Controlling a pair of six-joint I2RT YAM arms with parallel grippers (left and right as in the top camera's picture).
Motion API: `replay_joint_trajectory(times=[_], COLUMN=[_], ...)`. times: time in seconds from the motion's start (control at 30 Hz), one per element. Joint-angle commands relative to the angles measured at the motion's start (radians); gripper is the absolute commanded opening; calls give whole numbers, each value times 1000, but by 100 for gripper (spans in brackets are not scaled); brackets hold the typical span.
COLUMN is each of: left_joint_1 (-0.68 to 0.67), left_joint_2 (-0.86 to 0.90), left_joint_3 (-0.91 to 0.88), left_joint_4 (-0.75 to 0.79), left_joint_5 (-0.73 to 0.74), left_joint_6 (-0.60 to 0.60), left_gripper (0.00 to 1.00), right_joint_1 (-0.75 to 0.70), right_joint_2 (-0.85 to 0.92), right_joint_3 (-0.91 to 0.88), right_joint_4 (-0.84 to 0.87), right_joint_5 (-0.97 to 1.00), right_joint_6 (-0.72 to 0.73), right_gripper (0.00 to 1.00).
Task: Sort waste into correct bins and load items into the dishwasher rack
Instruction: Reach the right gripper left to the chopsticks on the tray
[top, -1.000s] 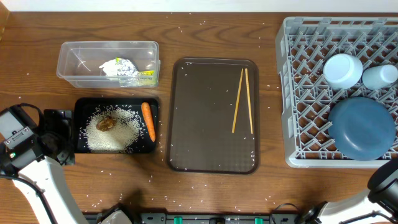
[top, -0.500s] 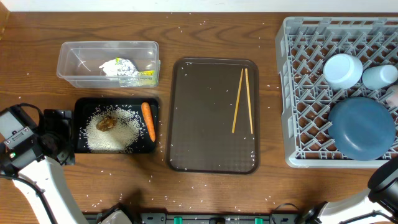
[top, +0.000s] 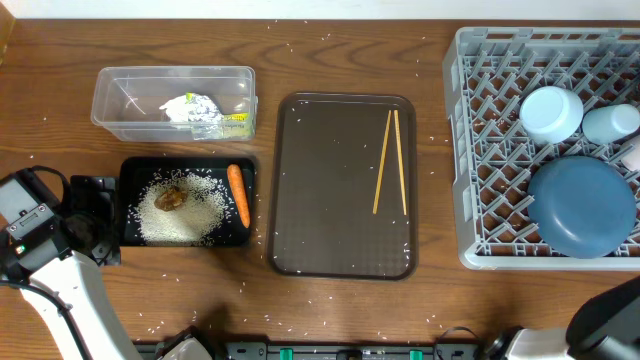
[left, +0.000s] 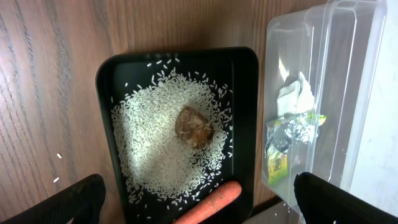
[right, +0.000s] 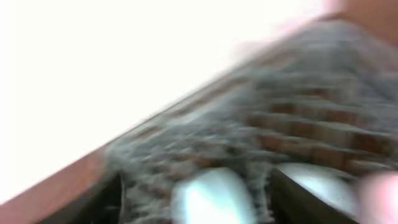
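My left gripper stands wide apart beside the black tray; right gripper blurred, partly open, I cannot tell whether it is moving.

The brown wooden table is showing visible grain. The clear plastic rectangular tub is looking glossy and smooth. The crumpled silver foil is glinting. The grey plastic lattice rack is appearing matt. The two thin wooden chopsticks are looking plain.

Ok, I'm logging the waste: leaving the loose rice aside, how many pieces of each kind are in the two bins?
Carrot: 1
Brown food lump: 1
Napkin: 1
Foil: 1
Wrapper: 1
Total: 5
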Motion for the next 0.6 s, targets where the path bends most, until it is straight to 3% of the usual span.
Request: replay_joint_trajectory(times=[0.0,0.07,0.33,0.57], left_joint_1=[3,3,3,3], left_joint_2=[-2,-2,-2,-2], left_joint_3=[2,2,2,2], left_joint_4=[-3,-4,-4,-4], left_joint_5=[-9,-9,-9,-9], left_joint_6=[16,16,16,16], left_gripper=[98,98,98,98], right_joint_1=[139,230,656,969], right_joint_2=[0,1,17,123], right_joint_3=[2,2,-3,-4], right_joint_4=[-55,-115,-273,-314], right_joint_5=[-174,-158,55,561], right_joint_6=[61,43,-15,146], right_gripper=[80,99,99,99])
